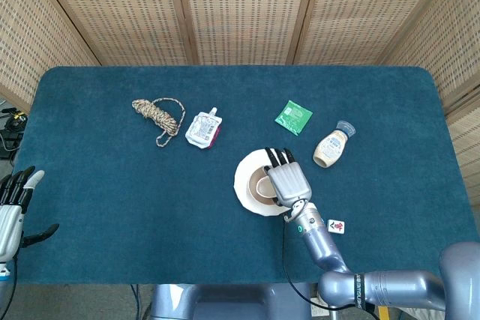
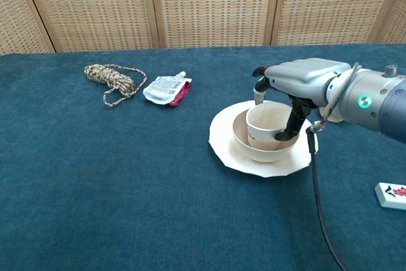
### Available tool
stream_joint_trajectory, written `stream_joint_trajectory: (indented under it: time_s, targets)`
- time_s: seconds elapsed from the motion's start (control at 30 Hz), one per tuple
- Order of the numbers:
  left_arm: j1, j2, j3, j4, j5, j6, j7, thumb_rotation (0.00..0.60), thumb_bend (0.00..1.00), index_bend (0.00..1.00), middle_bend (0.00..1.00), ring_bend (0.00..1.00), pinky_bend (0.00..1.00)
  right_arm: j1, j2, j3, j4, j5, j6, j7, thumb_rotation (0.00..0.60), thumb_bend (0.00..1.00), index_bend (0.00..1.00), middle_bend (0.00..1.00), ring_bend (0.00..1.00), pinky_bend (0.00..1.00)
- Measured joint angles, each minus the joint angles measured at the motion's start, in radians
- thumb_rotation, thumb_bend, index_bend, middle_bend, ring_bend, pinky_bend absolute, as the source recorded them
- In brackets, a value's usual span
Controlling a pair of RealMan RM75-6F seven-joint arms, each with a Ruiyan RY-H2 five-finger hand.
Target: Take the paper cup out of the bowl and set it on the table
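A white paper cup point(image 2: 265, 125) stands upright in a bowl point(image 2: 250, 149) that sits on a white plate point(image 2: 221, 145), right of the table's middle. My right hand point(image 2: 302, 77) hovers over the cup from the right. Its fingers point(image 2: 257, 73) hang past the far rim and its thumb sits at the cup's right side, with the hand not closed around it. From above, the right hand point(image 1: 284, 179) hides the right part of the cup point(image 1: 262, 186). My left hand point(image 1: 12, 213) hangs off the table's left edge, fingers spread, holding nothing.
A coiled rope point(image 1: 157, 115) and a white pouch point(image 1: 202, 129) lie at the back left. A green packet point(image 1: 293, 117) and a tipped sauce bottle point(image 1: 333, 147) lie behind the plate to the right. A small tile point(image 1: 335, 226) lies near the front edge.
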Motion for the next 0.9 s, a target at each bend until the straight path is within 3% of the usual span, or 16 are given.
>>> stream_joint_trajectory:
  time_s: [0.23,0.57,0.7,0.9]
  targets:
    - [0.0,0.0,0.0,-0.001,-0.001,0.001,0.0,0.6,0.0,0.0,0.0,0.0,0.0,0.005,0.04,0.022,-0.059,-0.026,0.042,0.002,0.6,0.42,0.44,0.1,0.0,0.09]
    - [0.003,0.005,-0.004,-0.002,-0.005,0.007,-0.01,0.6,0.0,0.0,0.0,0.0,0.0,-0.022,0.199,0.069,-0.171,-0.026,0.132,0.001,0.6,0.42,0.44,0.1,0.0,0.09]
    - [0.003,0.005,-0.003,-0.003,-0.004,0.007,-0.006,0.6,0.0,0.0,0.0,0.0,0.0,-0.064,0.268,0.058,-0.189,-0.024,0.146,0.031,0.6,0.42,0.44,0.1,0.0,0.09]
    - [0.002,0.0,0.002,-0.007,0.005,0.007,0.013,0.6,0.0,0.0,0.0,0.0,0.0,-0.131,0.327,-0.002,-0.182,-0.037,0.132,0.106,0.6,0.42,0.44,0.1,0.0,0.09]
